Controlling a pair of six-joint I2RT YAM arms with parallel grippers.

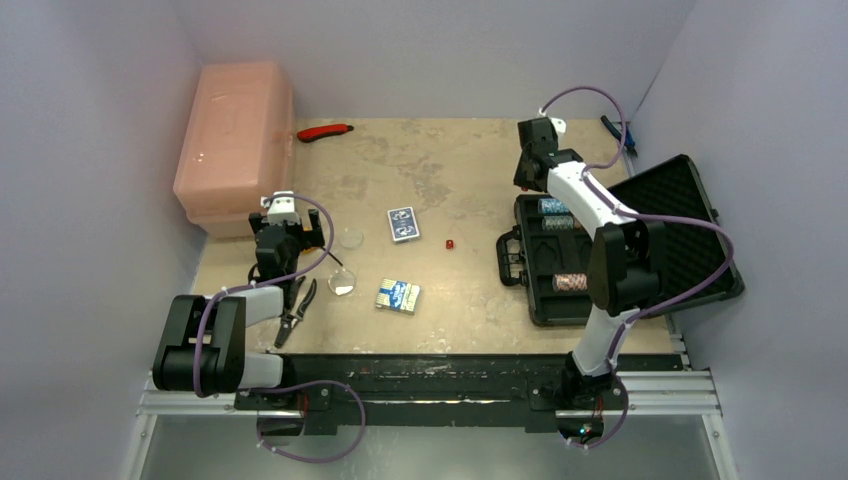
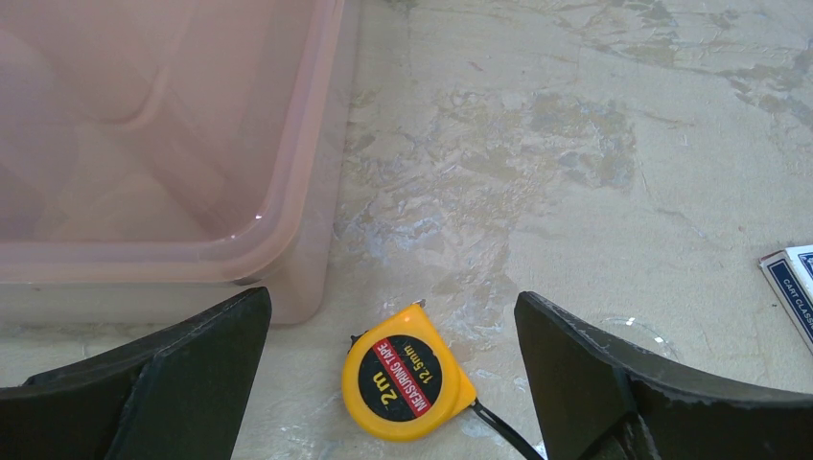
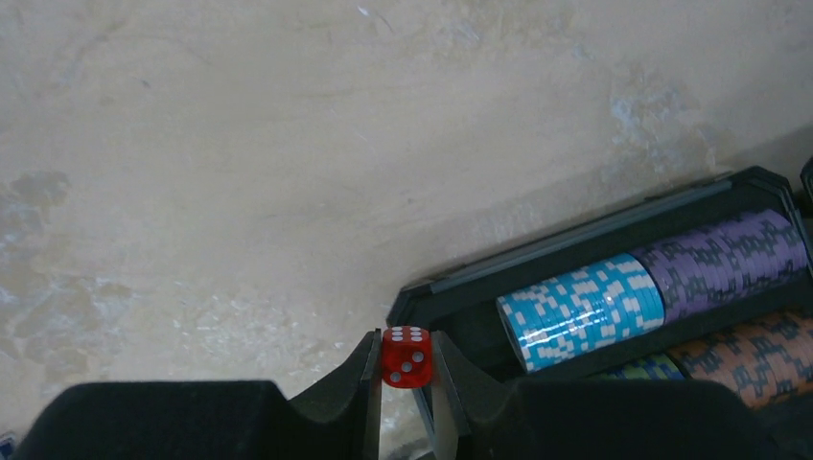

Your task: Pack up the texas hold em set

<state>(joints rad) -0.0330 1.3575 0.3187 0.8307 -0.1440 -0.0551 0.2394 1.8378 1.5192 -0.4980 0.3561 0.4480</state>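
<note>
The black case [image 1: 690, 215] lies open on the right, with chip rows [image 1: 556, 222] in its tray. My right gripper [image 1: 526, 184] hangs over the case's far-left corner [image 3: 422, 299], shut on a red die [image 3: 406, 356]. Blue chips [image 3: 580, 311] and purple chips [image 3: 724, 259] lie in the row beside it. A second red die [image 1: 450, 243] sits mid-table. A blue card deck, a yellow-and-white box with a blue label and two pale discs [image 1: 351, 239] [image 1: 341, 283] lie near my left gripper [image 1: 287, 232]. That gripper [image 2: 393, 297] is open, with only a yellow tape measure [image 2: 407, 374] on the table between its fingers.
The pink bin [image 1: 235, 140] stands at the far left, its corner [image 2: 288, 240] close to my left finger. Black-handled pliers [image 1: 295, 312] lie near the left arm. A red-handled tool [image 1: 325, 131] and a blue-handled tool [image 1: 617, 130] lie along the back wall.
</note>
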